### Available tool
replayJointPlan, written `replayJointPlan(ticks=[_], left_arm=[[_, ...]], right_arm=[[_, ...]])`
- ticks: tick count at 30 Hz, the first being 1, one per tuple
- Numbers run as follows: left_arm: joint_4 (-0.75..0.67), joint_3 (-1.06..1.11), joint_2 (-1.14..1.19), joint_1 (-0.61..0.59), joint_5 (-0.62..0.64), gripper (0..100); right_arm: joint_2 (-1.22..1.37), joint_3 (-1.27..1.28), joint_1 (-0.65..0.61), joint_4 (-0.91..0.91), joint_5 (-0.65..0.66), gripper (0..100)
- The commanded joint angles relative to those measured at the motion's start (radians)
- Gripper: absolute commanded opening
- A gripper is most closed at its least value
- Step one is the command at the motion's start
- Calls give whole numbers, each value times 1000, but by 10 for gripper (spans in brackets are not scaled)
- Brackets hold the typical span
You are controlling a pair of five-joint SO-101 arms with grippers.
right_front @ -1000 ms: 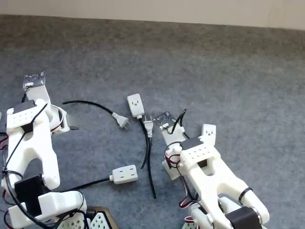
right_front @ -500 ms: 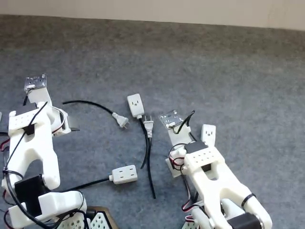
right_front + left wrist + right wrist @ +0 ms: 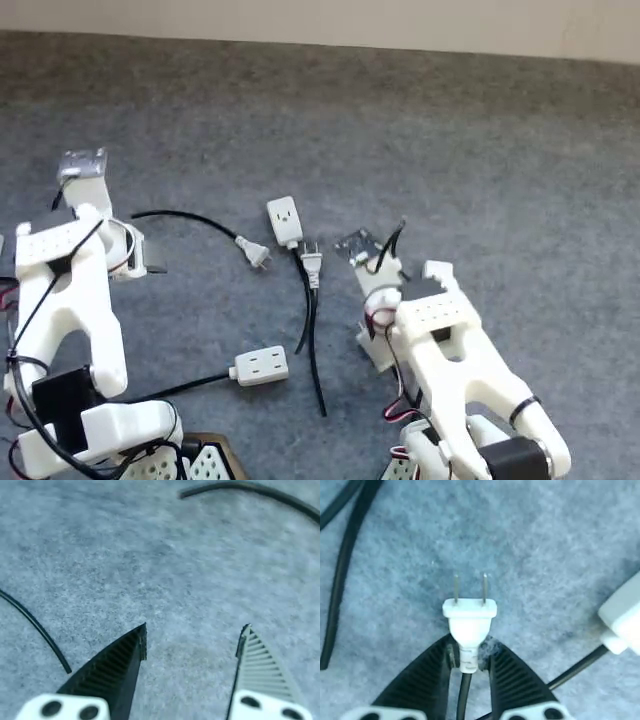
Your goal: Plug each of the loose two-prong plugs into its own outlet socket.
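Right gripper [image 3: 470,650] clamped on the neck of a white two-prong plug [image 3: 469,616], black fingers pinching either side just behind the plug head. Prongs point away from the wrist, and the cord runs back between the fingers. Cannot tell whether the plug rests on the grey carpet [image 3: 545,540] or is lifted. White socket body [image 3: 622,612] lies near it, apart. Left gripper [image 3: 194,630] spread wide over bare carpet, black cord [image 3: 35,630] close by. High view: single socket [image 3: 285,221] mid-carpet, second plug [image 3: 311,262] just beside its lower end, not inserted. Third plug [image 3: 258,254] near, on a curved cord. Triple socket [image 3: 262,366] well apart, nearer the arm bases.
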Motion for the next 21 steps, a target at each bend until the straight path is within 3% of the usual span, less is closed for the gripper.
replayJointPlan(ticks=[1,5,9,15,21], left_arm=[[324,-288,-33,96,-60,299],[554,-527,-35,189,-132,300],[638,-673,-35,205,-178,347],[657,-693,-36,199,-264,355],[571,-653,-193,206,-298,382]], right_arm=[[-65,-242,-42,82,26,5],[-70,-389,-188,76,-12,5],[-77,-344,-302,-94,-37,5],[-73,-140,-397,-394,-66,5],[-81,-84,-410,-472,-123,5]])
